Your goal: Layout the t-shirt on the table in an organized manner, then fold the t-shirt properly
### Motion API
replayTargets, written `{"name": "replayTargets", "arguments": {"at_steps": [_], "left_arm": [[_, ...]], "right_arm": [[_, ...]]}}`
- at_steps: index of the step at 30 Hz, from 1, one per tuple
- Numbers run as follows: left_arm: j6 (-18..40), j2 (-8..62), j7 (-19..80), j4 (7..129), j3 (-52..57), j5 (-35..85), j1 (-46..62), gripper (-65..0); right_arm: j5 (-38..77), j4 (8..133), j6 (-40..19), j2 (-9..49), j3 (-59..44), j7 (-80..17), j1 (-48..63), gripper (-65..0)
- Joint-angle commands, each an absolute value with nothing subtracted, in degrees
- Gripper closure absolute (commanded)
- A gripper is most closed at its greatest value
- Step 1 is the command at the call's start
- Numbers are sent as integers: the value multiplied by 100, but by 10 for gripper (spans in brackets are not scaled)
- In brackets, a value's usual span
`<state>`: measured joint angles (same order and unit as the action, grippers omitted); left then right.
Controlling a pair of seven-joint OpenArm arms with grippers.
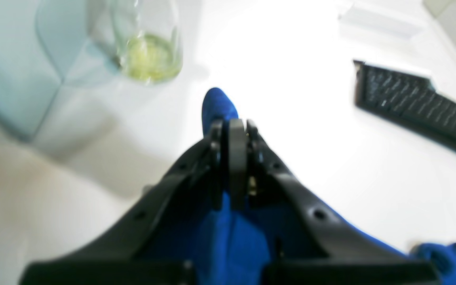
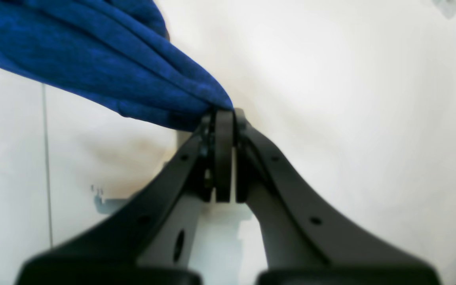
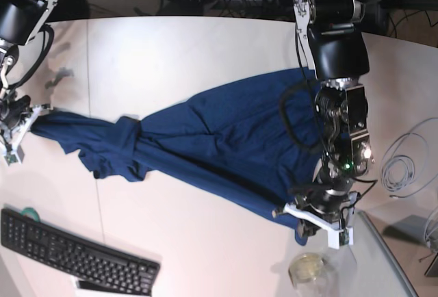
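So the biggest thing here is the white table, and stretched across it from about 9 o'clock to 4 o'clock in the base view is the t-shirt, dark navy, long-sleeved, pulled out into a long diagonal band but nowhere near flat: there's a knotty bunch of fabric near the 9 o'clock end and loose folds running through the middle. Both arms have a hold on it. The right gripper sits at the 9 o'clock end of the base view, pinched tight on a gathered corner of cloth, and in its own wrist view the shirt fans away toward 10 o'clock. The left gripper is down at the 4 o'clock end, also clamped on fabric, with a blue tip poking out past the jaws and more cloth bunched between them. Smaller stuff: a black keyboard at 7 o'clock, a grey translucent tray at 5 o'clock, and a clear jar with something yellowish in it right next to the left gripper. This looks like the layout step, spreading stage, folding not started. Next move probably calls for pulling the two ends further apart to work that twist out, while keeping clear of the jar.
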<state>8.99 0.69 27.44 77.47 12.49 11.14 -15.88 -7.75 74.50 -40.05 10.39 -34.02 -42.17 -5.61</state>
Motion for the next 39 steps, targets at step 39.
{"name": "replayTargets", "arguments": {"at_steps": [39], "left_arm": [[910,251,2580,10686,1710,1226,2633,0]], "right_arm": [[-725,7688,-4000,655,-4224,-4365,-40,-204]]}}
